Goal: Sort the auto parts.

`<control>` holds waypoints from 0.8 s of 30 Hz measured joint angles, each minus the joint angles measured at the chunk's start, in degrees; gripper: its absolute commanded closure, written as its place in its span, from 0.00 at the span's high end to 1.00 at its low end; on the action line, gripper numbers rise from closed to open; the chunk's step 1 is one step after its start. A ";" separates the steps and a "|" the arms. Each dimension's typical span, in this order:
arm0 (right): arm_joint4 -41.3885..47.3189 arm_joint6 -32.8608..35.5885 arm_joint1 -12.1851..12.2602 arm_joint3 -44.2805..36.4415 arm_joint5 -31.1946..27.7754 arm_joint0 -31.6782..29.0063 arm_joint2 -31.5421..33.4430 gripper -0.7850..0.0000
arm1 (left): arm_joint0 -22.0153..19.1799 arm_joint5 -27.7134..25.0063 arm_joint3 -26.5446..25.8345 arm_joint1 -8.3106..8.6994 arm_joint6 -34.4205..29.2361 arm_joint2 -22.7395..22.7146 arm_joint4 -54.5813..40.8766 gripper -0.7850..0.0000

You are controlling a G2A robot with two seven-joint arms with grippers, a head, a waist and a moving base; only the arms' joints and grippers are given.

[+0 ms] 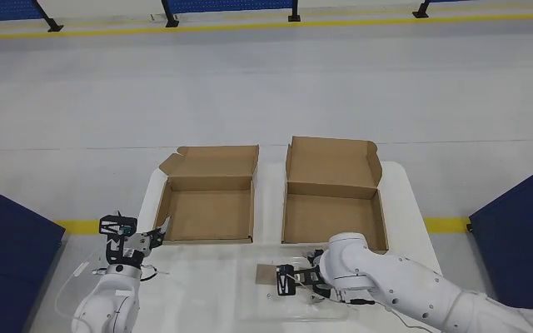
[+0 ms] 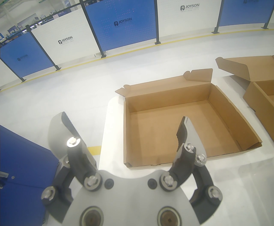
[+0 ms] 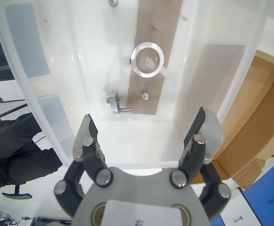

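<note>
Ribbed fingers of the right gripper (image 3: pixel 145 113) stood spread wide with nothing between them, hanging over one end of a clear plastic tray (image 3: pixel 64 53) at the front of the white table (image 1: pixel 208 287). On the tray's floor ahead of the fingertips lay the auto parts: a broad metal ring (image 3: pixel 147 60) lying flat, a small bolt (image 3: pixel 145 95) near it, an L-shaped metal bracket (image 3: pixel 115 103) closer to the gripper, and a nut (image 3: pixel 112 2) at the far end. A brown cardboard strip (image 3: pixel 162 27) ran beneath the ring and bolt (whether inside the tray or under it could not be told). Beyond the tray two open cardboard boxes sat side by side but apart, the left box (image 1: pixel 208 215) and the right box (image 1: pixel 333 218), with their lids folded back. The left gripper (image 2: pixel 123 115), likewise open and holding nothing, hung just beside the left box's near corner, at the table's edge. Every part in view lay in the tray, so the sorting appeared to be at its first pick, with the right arm lined up over its choice. The next move would likely call for lowering the open fingers to straddle one part, the bracket being closest, then closing squarely. The flat, wide ring would probably need a grip across its rim
</note>
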 measured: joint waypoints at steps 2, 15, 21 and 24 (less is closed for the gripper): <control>0.43 0.10 -0.25 0.67 0.10 0.31 -0.57 1.00 | 0.00 0.00 0.00 0.00 0.00 0.00 0.00 1.00; -1.49 -1.98 -0.53 1.94 0.02 -0.60 -1.19 1.00 | 0.00 0.00 0.00 0.00 0.00 0.00 0.00 1.00; -0.81 -2.21 -0.99 3.46 -1.15 -0.61 -1.28 1.00 | 0.00 0.00 0.00 0.00 0.00 0.00 0.00 1.00; -0.81 -2.21 -0.98 3.44 -1.16 -0.61 -1.29 1.00 | 0.00 0.00 0.00 0.00 0.00 0.00 0.00 1.00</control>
